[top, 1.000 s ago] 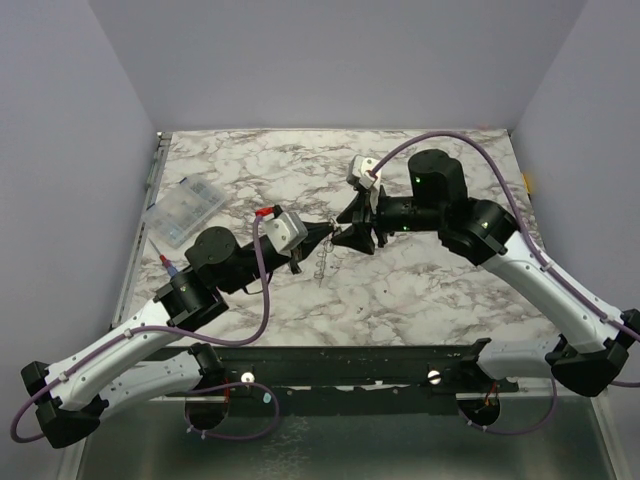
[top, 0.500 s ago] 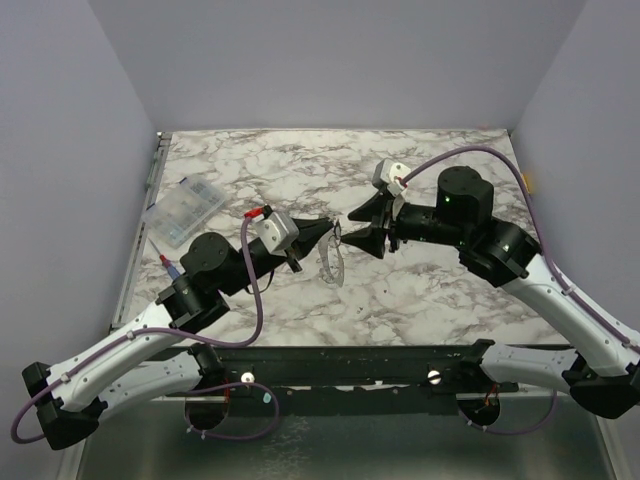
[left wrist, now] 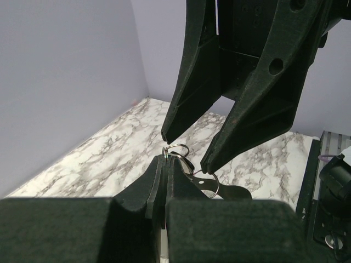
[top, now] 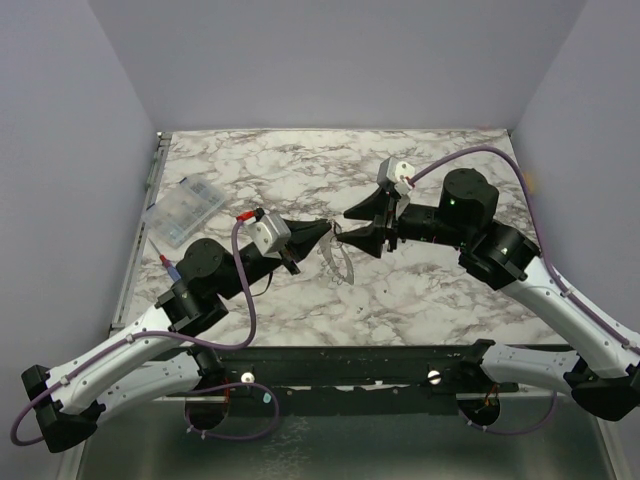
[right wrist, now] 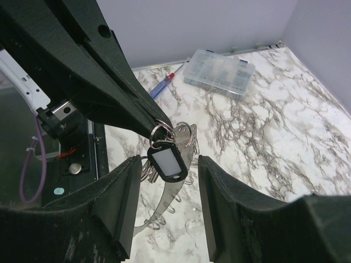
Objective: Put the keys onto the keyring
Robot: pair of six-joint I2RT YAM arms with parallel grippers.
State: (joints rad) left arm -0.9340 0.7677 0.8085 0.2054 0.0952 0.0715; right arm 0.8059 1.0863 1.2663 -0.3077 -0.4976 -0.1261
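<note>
At the near edge of the marble counter (top: 420, 290), two black robot arms reach inward and meet above its middle. The left gripper (top: 322, 233) is clamped tight on a small split ring (right wrist: 159, 130), holding a dangling bundle in the air. From that ring hangs the key (right wrist: 166, 163), a dark oblong tag with a pale centre. Behind and below it curves the keyring (right wrist: 164, 201), a thin smoky-grey hoop, clear of the counter. Whether the tag is threaded on the hoop cannot be told.

Just to the right, the right gripper (top: 343, 224) stands open, one jaw on each side of the tag, seemingly apart from it. Over the last second the right arm has drawn back toward the right, and the bundle has swung round so the hoop shows wider. That probably sets up a grab at the tag or hoop.

Far left lies a clear plastic box (top: 185, 210).
</note>
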